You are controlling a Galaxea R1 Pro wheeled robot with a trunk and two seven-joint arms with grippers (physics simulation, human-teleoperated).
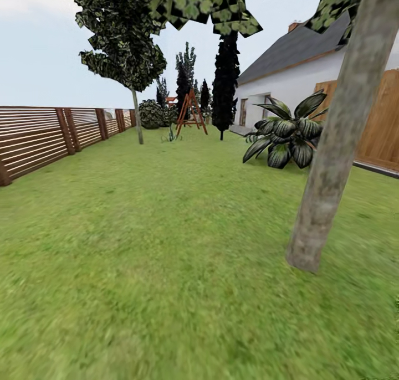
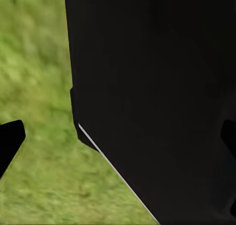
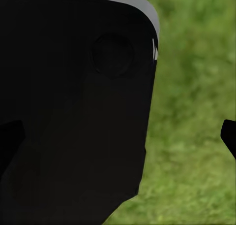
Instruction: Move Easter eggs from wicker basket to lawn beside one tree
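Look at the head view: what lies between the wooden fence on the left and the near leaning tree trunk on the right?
In the head view, lawn lies between the wooden fence and the tree trunk; further back on it stand trees, bushes, a wooden swing frame and a large leafy plant.

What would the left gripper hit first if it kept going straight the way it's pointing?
Probably the black robot body panel right ahead of the left gripper; the lawn lies beyond. Depth is unclear.
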